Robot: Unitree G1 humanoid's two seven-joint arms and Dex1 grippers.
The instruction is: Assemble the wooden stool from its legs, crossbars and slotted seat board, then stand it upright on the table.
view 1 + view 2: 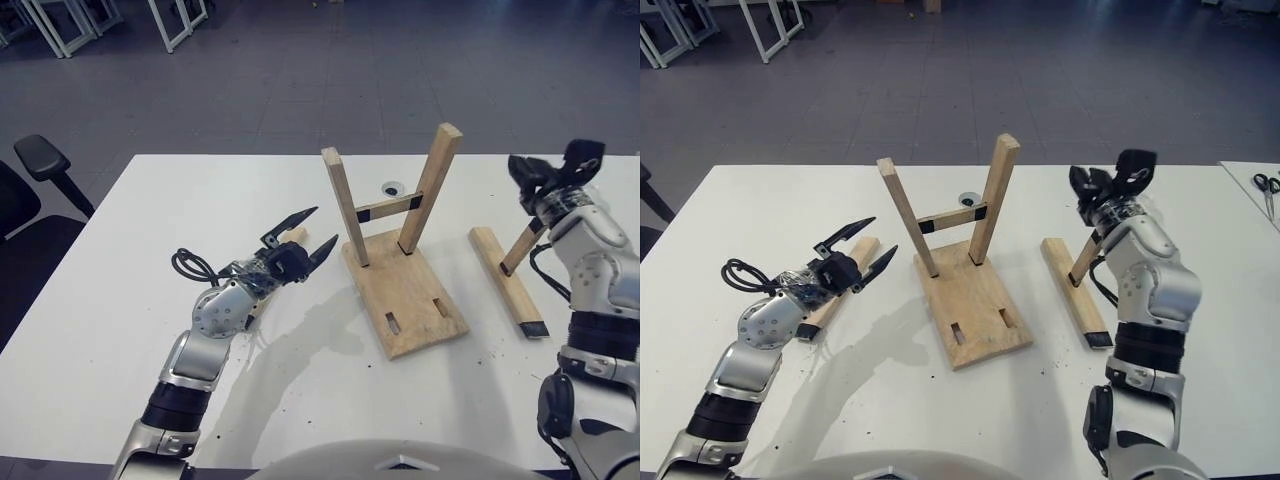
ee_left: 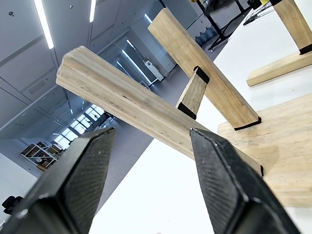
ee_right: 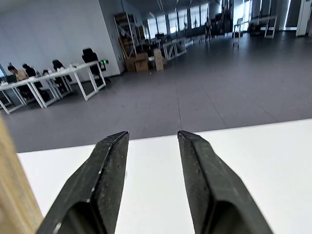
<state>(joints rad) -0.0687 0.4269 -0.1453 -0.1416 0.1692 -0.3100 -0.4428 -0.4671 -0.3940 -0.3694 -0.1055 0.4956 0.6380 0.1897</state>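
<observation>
The slotted seat board [image 1: 405, 290] lies flat mid-table. Two legs [image 1: 345, 205] [image 1: 430, 185] stand in it, joined by a black-tipped crossbar [image 1: 388, 208]. My left gripper [image 1: 322, 226] hovers open just left of the near leg [image 2: 146, 114], which shows past its fingers [image 2: 78, 180]. A loose wooden leg [image 1: 840, 285] lies under my left forearm. To the right of the board another leg [image 1: 505, 280] lies flat, with a crossbar [image 1: 522, 245] rising from it. My right gripper [image 1: 553, 165] is open above that crossbar's top, with nothing between its fingers [image 3: 109, 161].
A cable grommet [image 1: 392, 187] sits in the table behind the legs. Scissors [image 1: 1268, 183] lie on a neighbouring table at the far right. An office chair [image 1: 30, 170] stands off the table's left edge. Two slots [image 1: 415, 315] in the board's near end are unfilled.
</observation>
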